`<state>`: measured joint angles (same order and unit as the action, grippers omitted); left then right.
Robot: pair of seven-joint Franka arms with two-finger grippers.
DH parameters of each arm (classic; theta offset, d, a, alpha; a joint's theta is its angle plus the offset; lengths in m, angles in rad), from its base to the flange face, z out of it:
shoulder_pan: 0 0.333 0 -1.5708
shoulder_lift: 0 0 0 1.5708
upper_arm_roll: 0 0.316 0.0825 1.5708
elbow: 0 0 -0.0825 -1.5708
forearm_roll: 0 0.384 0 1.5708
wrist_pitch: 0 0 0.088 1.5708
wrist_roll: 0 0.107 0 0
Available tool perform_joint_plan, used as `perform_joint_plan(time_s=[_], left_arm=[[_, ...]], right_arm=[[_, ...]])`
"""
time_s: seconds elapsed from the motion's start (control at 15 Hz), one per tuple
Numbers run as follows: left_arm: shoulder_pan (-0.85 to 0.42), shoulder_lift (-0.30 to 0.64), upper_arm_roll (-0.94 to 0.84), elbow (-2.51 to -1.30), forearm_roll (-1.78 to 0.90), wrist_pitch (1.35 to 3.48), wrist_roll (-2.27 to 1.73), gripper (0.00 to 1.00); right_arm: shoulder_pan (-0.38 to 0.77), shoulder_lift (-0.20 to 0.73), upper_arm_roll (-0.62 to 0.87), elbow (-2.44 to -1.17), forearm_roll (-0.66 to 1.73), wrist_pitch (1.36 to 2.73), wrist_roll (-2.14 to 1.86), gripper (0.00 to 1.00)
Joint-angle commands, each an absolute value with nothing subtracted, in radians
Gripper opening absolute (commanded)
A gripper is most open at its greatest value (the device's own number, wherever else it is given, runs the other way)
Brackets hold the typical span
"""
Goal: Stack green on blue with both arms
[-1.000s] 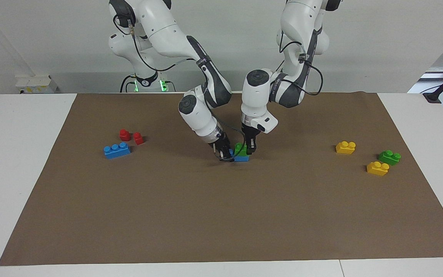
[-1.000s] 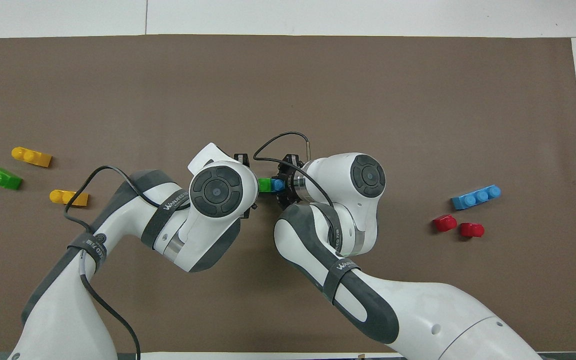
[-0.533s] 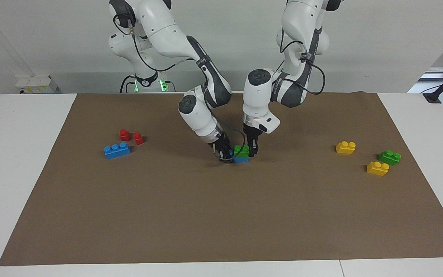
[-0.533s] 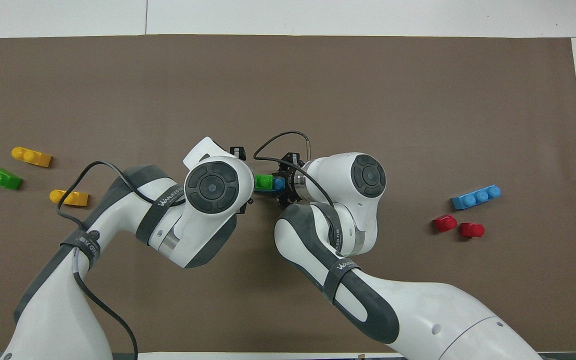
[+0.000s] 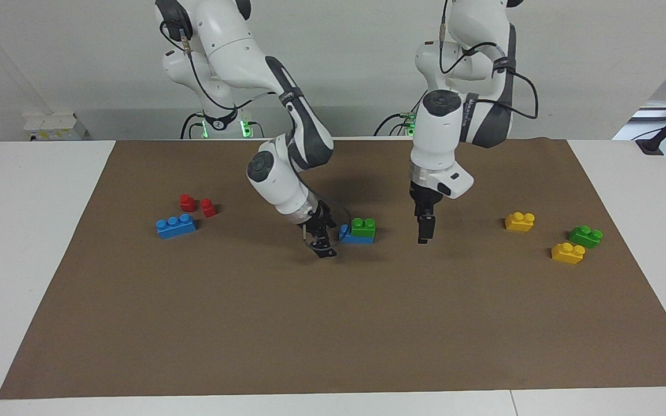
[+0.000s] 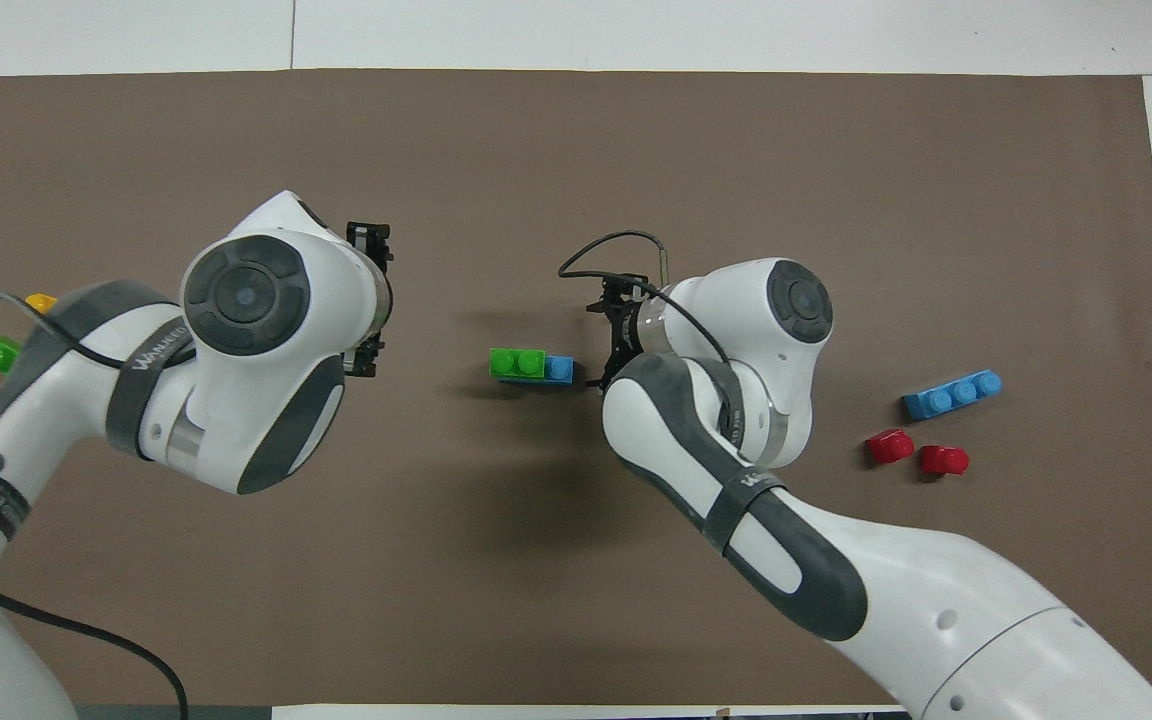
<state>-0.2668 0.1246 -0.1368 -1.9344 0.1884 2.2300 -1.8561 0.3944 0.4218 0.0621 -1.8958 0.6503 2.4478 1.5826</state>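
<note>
A green brick (image 5: 363, 226) (image 6: 516, 362) sits on a blue brick (image 5: 347, 234) (image 6: 559, 369) in the middle of the brown mat. One blue stud shows bare at the right arm's end. My right gripper (image 5: 321, 242) (image 6: 604, 345) is low over the mat just beside that bare end, open, touching neither brick. My left gripper (image 5: 424, 231) (image 6: 368, 298) hangs open over the mat between the stack and the yellow bricks, holding nothing.
A second blue brick (image 5: 176, 225) and two red bricks (image 5: 187, 202) lie toward the right arm's end. Two yellow bricks (image 5: 520, 221) (image 5: 568, 252) and a second green brick (image 5: 585, 236) lie toward the left arm's end. The brown mat (image 5: 333, 323) covers the table.
Both grippers opened and let go of the stacked bricks. The left gripper rose and drew away toward its own end; the right gripper backed off a little. The stack stays put.
</note>
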Motion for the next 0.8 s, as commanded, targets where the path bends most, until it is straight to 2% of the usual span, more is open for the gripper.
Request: perform_joint_plan(time_s=[0.0, 0.2, 0.4, 0.53, 0.73], left_arm=[[-0.189, 0.112, -0.144, -1.867, 0.195, 2.132, -1.662, 1.0], [-0.115, 0.11, -0.147, -1.832, 0.192, 2.102, -1.472, 1.0], [-0.074, 0.101, -0.146, -1.821, 0.187, 2.1, -1.291, 1.0], [-0.046, 0.088, -0.144, -1.815, 0.155, 2.098, -1.182, 1.0], [-0.009, 0.074, -0.135, -1.74, 0.091, 1.996, -0.895, 1.0]], right_arm=[[0.274, 0.361, 0.067, -1.901, 0.667, 2.302, 1.468, 1.0], [0.146, 0.283, 0.064, -1.893, 0.591, 2.128, 1.277, 1.0], [0.069, 0.201, 0.066, -1.864, 0.412, 1.998, 1.134, 1.0], [0.02, 0.143, 0.064, -1.849, 0.374, 1.898, 1.002, 1.0], [-0.055, 0.097, 0.064, -1.74, 0.286, 1.722, 0.76, 1.0]])
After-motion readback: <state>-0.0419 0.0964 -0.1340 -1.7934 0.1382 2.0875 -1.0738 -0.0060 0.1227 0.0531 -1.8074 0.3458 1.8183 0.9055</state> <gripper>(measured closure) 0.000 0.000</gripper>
